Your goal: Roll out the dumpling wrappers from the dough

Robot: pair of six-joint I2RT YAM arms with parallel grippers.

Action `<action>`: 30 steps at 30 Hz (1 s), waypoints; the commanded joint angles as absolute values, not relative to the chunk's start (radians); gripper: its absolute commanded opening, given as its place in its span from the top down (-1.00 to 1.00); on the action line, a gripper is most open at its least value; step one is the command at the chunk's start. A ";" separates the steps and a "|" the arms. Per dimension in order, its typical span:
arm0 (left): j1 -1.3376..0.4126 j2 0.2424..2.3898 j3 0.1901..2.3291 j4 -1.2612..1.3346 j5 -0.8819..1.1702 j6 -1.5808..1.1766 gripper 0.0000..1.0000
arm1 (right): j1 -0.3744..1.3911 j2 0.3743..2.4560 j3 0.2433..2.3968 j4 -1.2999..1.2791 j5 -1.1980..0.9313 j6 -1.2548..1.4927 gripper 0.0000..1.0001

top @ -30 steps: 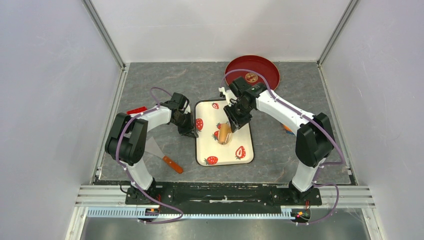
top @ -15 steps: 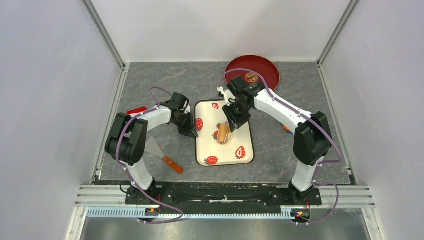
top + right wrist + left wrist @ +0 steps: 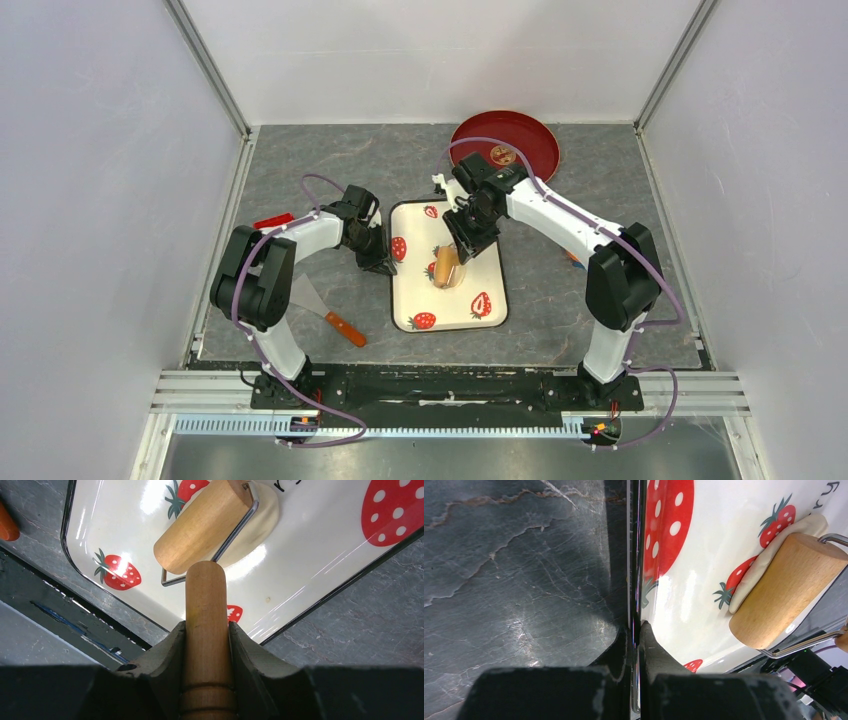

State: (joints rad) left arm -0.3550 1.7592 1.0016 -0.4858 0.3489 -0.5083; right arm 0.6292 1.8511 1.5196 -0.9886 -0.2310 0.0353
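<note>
A wooden roller [image 3: 447, 266] lies on a flattened pale cream dough piece [image 3: 261, 524] on the strawberry tray [image 3: 450, 312]. My right gripper [image 3: 206, 630] is shut on the roller's wooden handle [image 3: 206, 600]; it also shows in the top view [image 3: 466, 240]. My left gripper [image 3: 636, 630] is shut on the tray's left rim and shows in the top view [image 3: 381, 262]. In the left wrist view the roller drum [image 3: 789, 590] covers most of the dough [image 3: 769, 555]. No small cut round wrapper shows.
A red plate [image 3: 520, 135] with a gold-brown emblem [image 3: 503, 155] stands at the back right. A scraper with an orange handle [image 3: 343, 328] lies front left. A small red item [image 3: 272, 220] lies left, and an orange item [image 3: 573, 258] under the right arm.
My right gripper and the roller have barely moved. The left gripper has not moved.
</note>
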 commanded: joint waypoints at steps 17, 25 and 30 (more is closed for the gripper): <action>-0.389 1.796 0.979 -0.461 0.282 -0.472 0.96 | 0.700 2.082 1.391 -0.830 -0.161 0.034 1.00; -0.390 1.793 0.979 -0.459 0.284 -0.472 0.96 | 0.709 2.086 1.393 -0.819 -0.174 0.035 1.00; -0.392 1.791 0.979 -0.459 0.281 -0.472 0.96 | 0.712 2.087 1.395 -0.812 -0.182 0.038 1.00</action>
State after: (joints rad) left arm -0.3553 1.7588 1.0016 -0.4858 0.3477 -0.5083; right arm 0.6422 1.8572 1.5192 -0.9634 -0.2363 0.0418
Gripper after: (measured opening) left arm 0.046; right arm 0.343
